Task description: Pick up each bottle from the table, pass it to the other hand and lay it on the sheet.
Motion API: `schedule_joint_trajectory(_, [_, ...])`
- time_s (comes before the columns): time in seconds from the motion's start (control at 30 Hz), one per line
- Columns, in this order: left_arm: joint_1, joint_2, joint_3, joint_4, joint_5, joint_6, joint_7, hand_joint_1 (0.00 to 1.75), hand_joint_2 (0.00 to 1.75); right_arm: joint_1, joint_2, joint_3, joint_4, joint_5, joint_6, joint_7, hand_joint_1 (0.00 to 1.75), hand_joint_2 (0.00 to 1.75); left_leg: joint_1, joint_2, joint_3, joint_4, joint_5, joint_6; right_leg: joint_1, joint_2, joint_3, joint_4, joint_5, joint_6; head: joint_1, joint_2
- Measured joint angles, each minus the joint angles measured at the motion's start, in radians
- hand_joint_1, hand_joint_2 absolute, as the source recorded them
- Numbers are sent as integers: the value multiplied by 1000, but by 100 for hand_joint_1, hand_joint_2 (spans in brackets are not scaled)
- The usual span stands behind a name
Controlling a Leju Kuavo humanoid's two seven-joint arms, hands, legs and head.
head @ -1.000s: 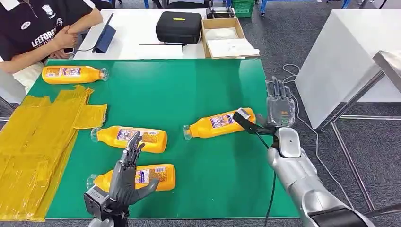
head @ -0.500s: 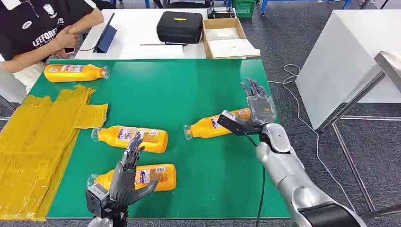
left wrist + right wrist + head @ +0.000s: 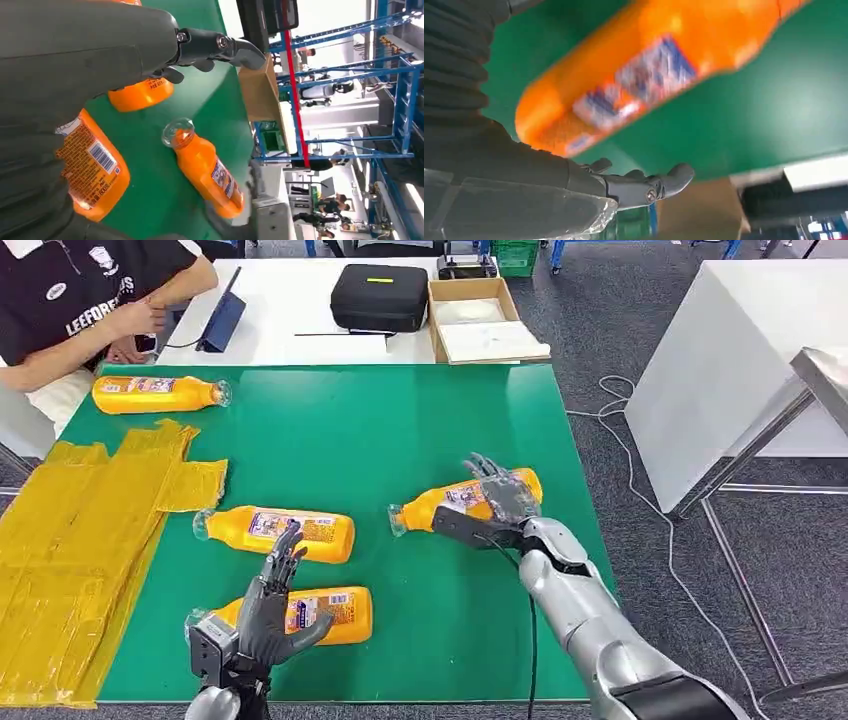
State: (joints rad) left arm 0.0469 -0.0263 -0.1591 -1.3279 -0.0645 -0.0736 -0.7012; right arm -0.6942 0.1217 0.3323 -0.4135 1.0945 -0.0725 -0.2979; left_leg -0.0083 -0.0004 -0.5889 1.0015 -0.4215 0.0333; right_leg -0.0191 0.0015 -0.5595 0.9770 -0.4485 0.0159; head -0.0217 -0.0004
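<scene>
Orange bottle (image 3: 455,502) lies under the spread right hand (image 3: 503,492); left hand (image 3: 270,602), fingers apart, hovers above another bottle (image 3: 330,612).

A blurred orange bottle (image 3: 649,75) lies on green table (image 3: 774,115) beside the robot hand (image 3: 589,185).

The head camera sits high on the robot and looks forward and down over the green table (image 3: 400,430), with both arms coming in from the near edge. The left wrist camera rides close behind the left hand (image 3: 75,60), turned on its side, and looks across the table toward the right side and the far room. The right wrist camera sits very close behind the right hand (image 3: 549,175), almost against a blurred bottle (image 3: 649,75). All three views share that bottle (image 3: 462,500) (image 3: 207,170) on the right of the table.
</scene>
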Motion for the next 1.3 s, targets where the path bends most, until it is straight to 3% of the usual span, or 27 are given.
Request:
schedule_joint_trajectory(0.53, [-23,-18,10,38,-30,-12,0,0,175,19,15,22,58,16,16,88,0,175,0,1,3,0,0,0,0,0,1,0,0,0,0,0])
schedule_joint_trajectory(0.93, [-41,-30,12,78,-32,-12,0,0,175,24,1,22,68,-2,17,80,0,175,0,0,4,0,0,0,0,0,4,-1,0,1,0,0])
schedule_joint_trajectory(1.3, [-65,-33,22,108,-40,-14,0,0,175,-14,4,5,68,-59,197,57,0,175,0,2,11,0,0,1,0,2,8,-1,1,0,0,0])
